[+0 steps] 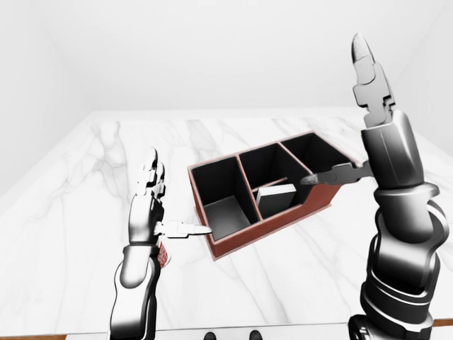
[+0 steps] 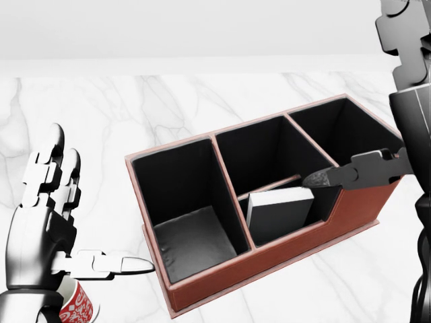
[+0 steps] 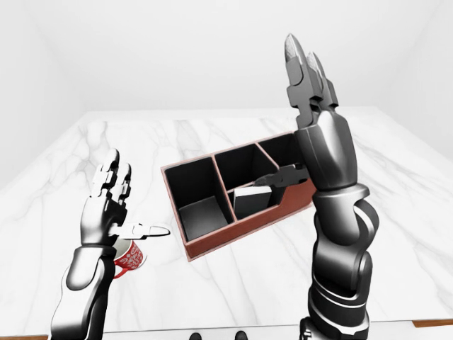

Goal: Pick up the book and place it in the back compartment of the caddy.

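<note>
The red-brown caddy [image 2: 202, 286] with black insides lies slanted on the marble table. A grey book [image 2: 279, 210] stands in the small lower-middle compartment in the head view, with nothing holding it. The compartment just above it shows only black walls. My right hand [image 1: 343, 117] is raised high above the caddy's right end. It is open, fingers [image 1: 369, 78] pointing up and thumb [image 2: 347, 175] stretched left over the right compartment's rim. My left hand [image 2: 94, 208] hovers open to the left of the caddy, thumb pointing at its left wall.
A red mug with white pattern [image 3: 129, 256] stands under my left hand, close to the caddy's left end. The white marble table [image 1: 85, 212] spreads wide around the caddy. Its near edge [image 1: 283, 327] runs along the bottom of the eye views.
</note>
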